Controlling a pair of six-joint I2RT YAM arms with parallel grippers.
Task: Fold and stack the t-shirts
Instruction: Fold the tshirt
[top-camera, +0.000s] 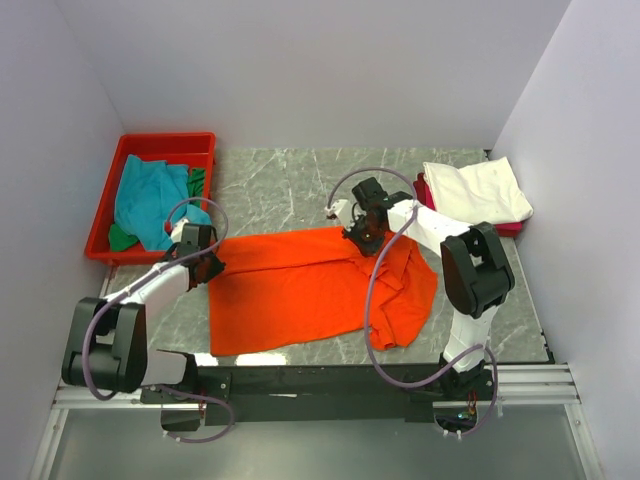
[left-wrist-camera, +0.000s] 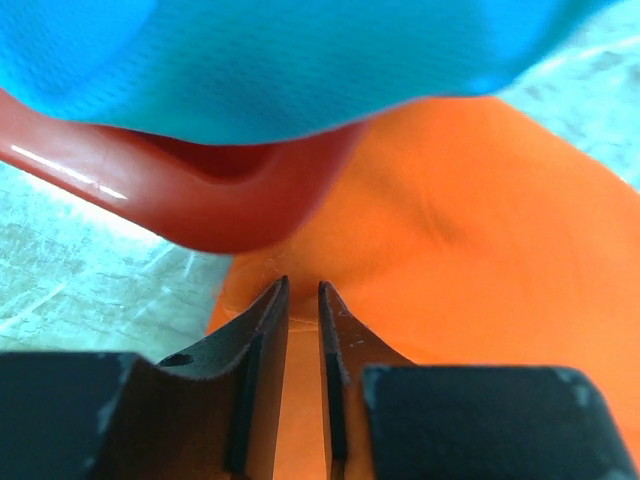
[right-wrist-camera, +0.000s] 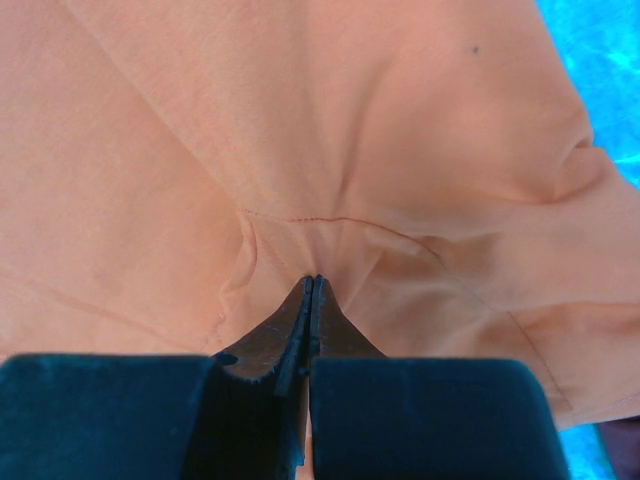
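The bright orange t-shirt (top-camera: 300, 285) lies spread on the marble table, its right side bunched. My left gripper (top-camera: 207, 262) sits at the shirt's far left corner beside the tray; in the left wrist view (left-wrist-camera: 303, 285) its jaws stand a narrow gap apart with flat orange cloth (left-wrist-camera: 470, 220) showing through. My right gripper (top-camera: 362, 238) is at the shirt's far edge near the middle; in the right wrist view (right-wrist-camera: 313, 280) it is shut on puckered orange cloth (right-wrist-camera: 300, 120). A teal shirt (top-camera: 145, 200) and a green one (top-camera: 197, 182) lie in the tray. A folded white shirt (top-camera: 475, 188) rests on a magenta-red one (top-camera: 422, 190).
The red plastic tray (top-camera: 165, 143) stands at the far left, its corner (left-wrist-camera: 200, 200) just ahead of my left fingers with teal cloth (left-wrist-camera: 300, 60) hanging over it. White walls close in the back and both sides.
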